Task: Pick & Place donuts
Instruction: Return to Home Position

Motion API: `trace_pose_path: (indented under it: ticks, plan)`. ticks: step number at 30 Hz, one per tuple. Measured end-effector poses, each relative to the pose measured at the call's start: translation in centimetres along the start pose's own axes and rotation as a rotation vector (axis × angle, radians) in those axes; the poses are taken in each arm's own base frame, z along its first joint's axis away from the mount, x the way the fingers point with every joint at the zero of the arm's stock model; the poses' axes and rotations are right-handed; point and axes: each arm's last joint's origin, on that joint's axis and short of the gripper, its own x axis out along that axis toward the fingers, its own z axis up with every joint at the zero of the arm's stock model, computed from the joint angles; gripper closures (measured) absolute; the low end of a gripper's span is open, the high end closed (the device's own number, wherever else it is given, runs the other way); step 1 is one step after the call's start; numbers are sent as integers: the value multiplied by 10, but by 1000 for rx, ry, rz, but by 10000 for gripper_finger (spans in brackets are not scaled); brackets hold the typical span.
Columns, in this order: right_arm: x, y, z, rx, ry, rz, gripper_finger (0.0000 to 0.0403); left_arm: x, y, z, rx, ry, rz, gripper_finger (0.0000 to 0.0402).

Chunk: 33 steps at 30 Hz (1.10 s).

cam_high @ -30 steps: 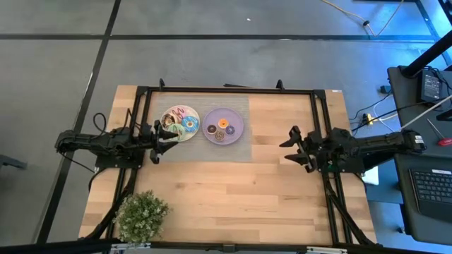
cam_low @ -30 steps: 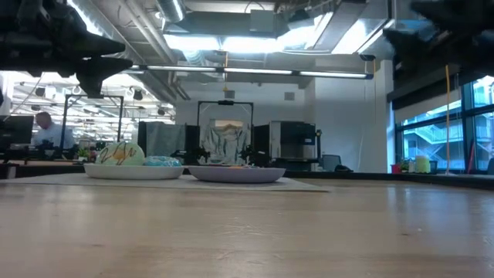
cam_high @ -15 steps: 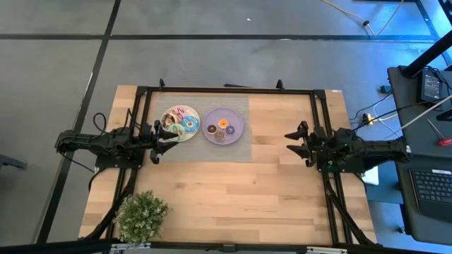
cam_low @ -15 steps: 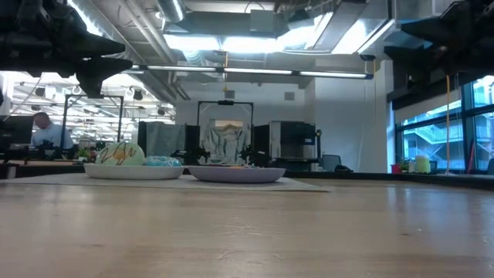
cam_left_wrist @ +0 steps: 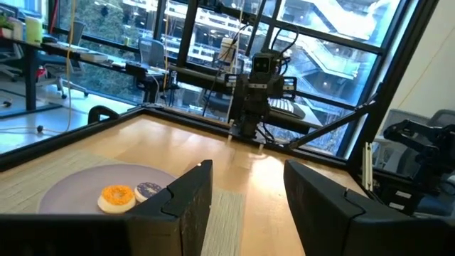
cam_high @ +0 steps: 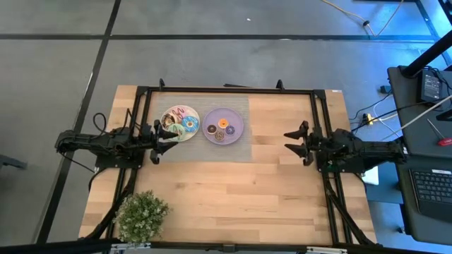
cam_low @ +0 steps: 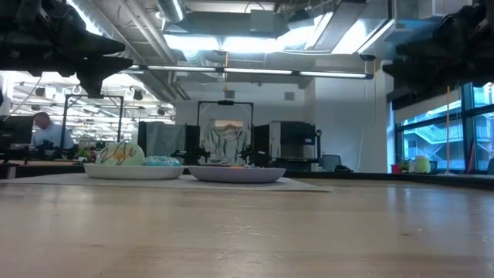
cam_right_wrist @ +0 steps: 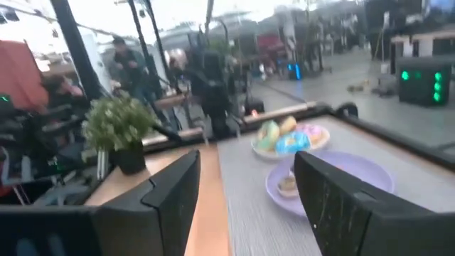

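1. The left gripper (cam_high: 158, 138) is held with fingers spread and empty; the large donuts (cam_high: 181, 121) lie on the white plate (cam_high: 181, 107) just ahead of it.
2. Farther ahead, the mini donuts (cam_high: 221, 128) are seen on the lilac plate (cam_high: 239, 120).
3. Facing it, well beyond both plates, the right gripper (cam_high: 294, 142) is held spread and empty.

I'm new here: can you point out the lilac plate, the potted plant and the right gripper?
lilac plate (cam_high: 233, 116), high view, bare rim.
potted plant (cam_high: 141, 215), high view, leafy top.
right gripper (cam_high: 287, 140), high view, between fingertips.
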Motion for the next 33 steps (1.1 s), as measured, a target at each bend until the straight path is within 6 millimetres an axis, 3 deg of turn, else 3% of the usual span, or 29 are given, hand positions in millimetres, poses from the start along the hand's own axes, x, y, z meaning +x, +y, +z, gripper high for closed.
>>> trace_pose_path:
  ticks: [8,33]
  plan:
    - [0,0,-9,22,106,55,173,0,0,0,1,-1,0,231]
    - [0,1,-9,21,109,64,173,0,0,0,2,0,0,233]
